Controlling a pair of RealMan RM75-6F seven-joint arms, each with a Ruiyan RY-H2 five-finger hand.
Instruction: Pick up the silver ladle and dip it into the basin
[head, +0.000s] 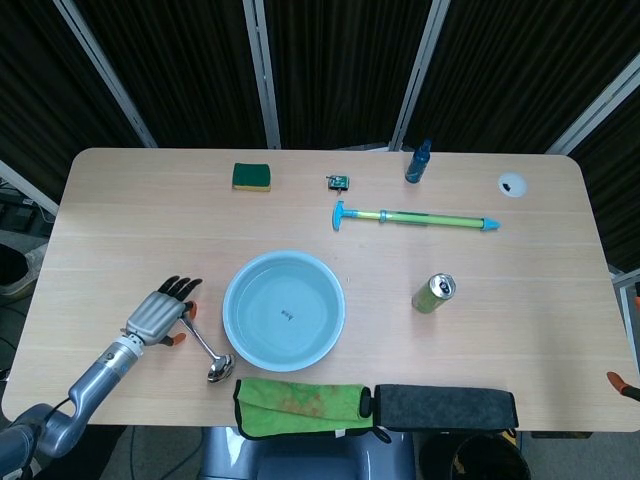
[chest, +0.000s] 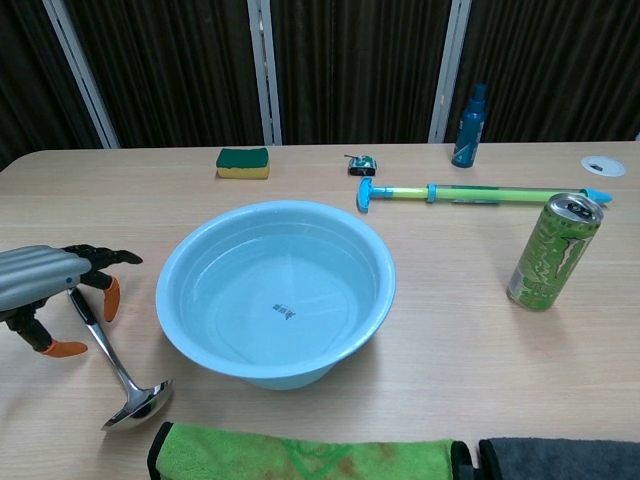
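The silver ladle (head: 207, 351) lies on the table left of the light-blue basin (head: 284, 256), its bowl (chest: 138, 404) toward the front edge and its dark handle pointing away. My left hand (head: 160, 316) hovers over the handle end, fingers spread. In the chest view the left hand (chest: 48, 283) sits low, and the ladle's handle (chest: 104, 345) runs between an orange-tipped finger and the thumb, which do not grip it. The basin (chest: 275, 206) holds clear water. Of my right hand (head: 620, 381), only an orange fingertip shows at the right edge of the head view.
A green can (chest: 552, 250) stands right of the basin. A green cloth (head: 300, 404) and a dark cloth (head: 445, 408) lie along the front edge. Further back are a long green-blue pump toy (head: 415, 217), a sponge (head: 252, 176) and a blue bottle (head: 417, 162).
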